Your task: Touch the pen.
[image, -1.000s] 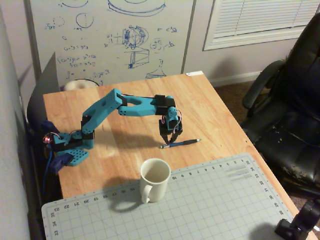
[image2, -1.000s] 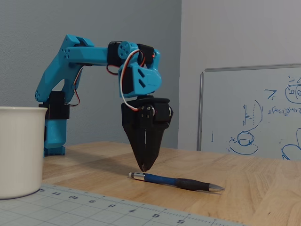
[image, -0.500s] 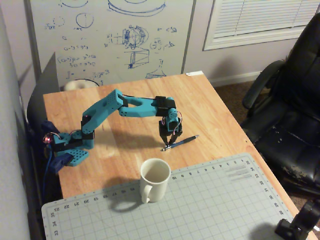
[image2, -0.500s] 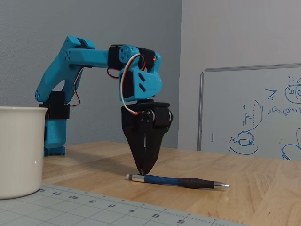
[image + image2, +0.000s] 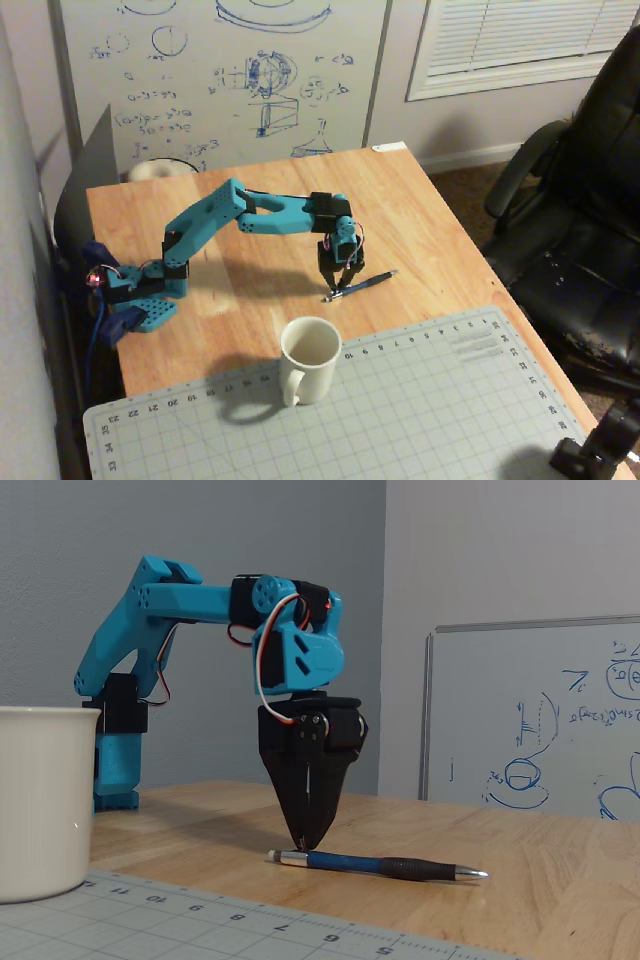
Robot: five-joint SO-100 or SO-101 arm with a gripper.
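Observation:
The pen lies flat on the wooden table, dark blue with a black grip and a silvery tip. My gripper points straight down over the pen's blunt end. Its black fingers are pressed together and hold nothing. In both fixed views the fingertips meet the pen's upper side near that end, and no gap shows between them.
A white mug stands on the edge of a grey-green cutting mat in front of the pen. A whiteboard leans behind the table. A black office chair stands to the right.
Over the last second the gripper came down and narrowed onto the pen's end, and the pen swung slightly. Nothing has moved in the last half second.

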